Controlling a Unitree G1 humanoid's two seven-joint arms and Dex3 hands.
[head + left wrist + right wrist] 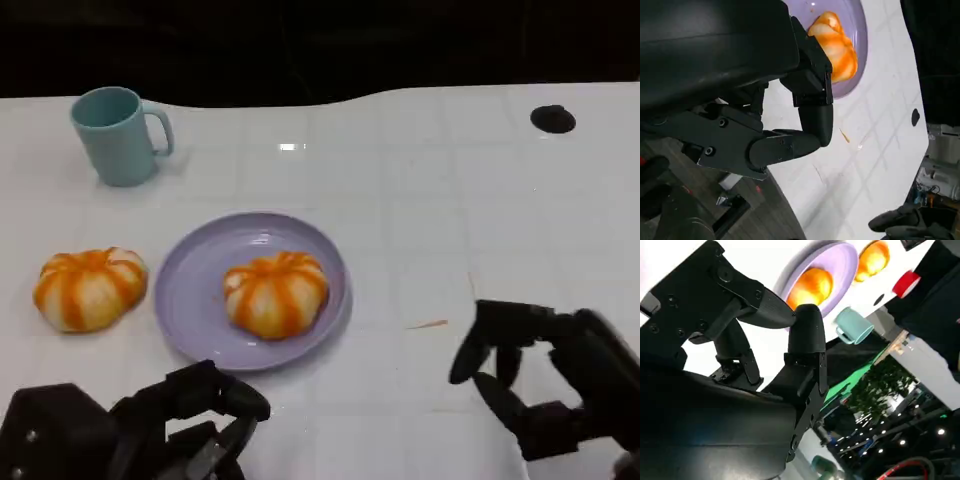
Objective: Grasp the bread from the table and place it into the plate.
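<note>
One orange-striped bread roll [276, 292] lies in the middle of the lavender plate [190, 300]; the left wrist view shows this roll [836, 46] on the plate [858, 60], and the right wrist view shows it [815, 285] too. A second roll [90, 288] sits on the table to the left of the plate, also seen as a roll [872, 259] beyond the plate [842, 262]. My left hand [195, 420] hangs low near the front edge, below the plate, holding nothing. My right hand [540, 375] is at the lower right, fingers nearly closed and empty.
A teal mug [120, 135] stands at the back left, handle to the right. A black round spot [552, 119] marks the table at the back right. A small orange crumb [428, 324] lies right of the plate. White tabletop stretches between the plate and my right hand.
</note>
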